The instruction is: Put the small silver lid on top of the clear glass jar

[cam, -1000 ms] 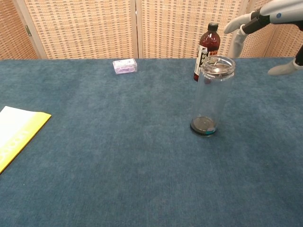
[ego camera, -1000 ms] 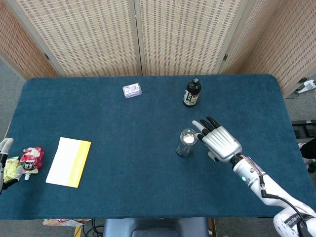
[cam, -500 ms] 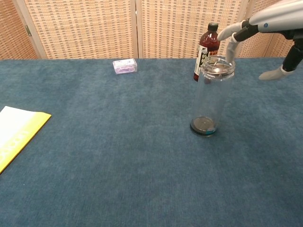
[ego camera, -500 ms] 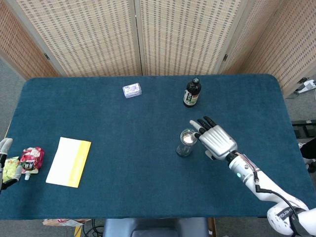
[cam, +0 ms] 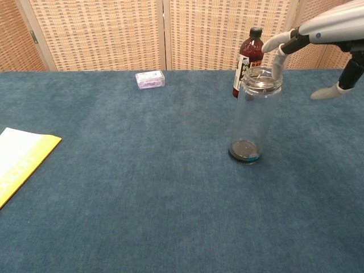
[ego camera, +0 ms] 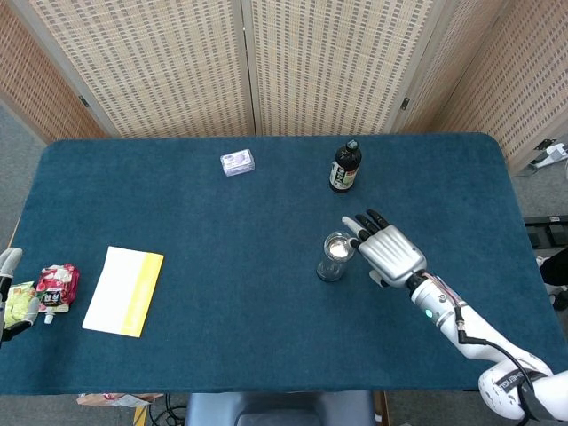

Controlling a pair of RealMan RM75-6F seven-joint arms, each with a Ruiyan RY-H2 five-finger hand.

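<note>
Chest view: small silver lid point(cam: 262, 78) seated in mouth of tall clear glass jar point(cam: 254, 115) on blue table point(cam: 125, 170). Right hand point(ego camera: 388, 250) beside rim, fingers spread, empty, likely approaching the jar. Left hand point(ego camera: 7, 293) at table edge, state unclear.

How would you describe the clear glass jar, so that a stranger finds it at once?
On the blue table, look right of centre, in front of the dark bottle. The clear glass jar stands upright there, close beside the right hand. It alone is tall and see-through, with a dark base and a silvery top.
</note>
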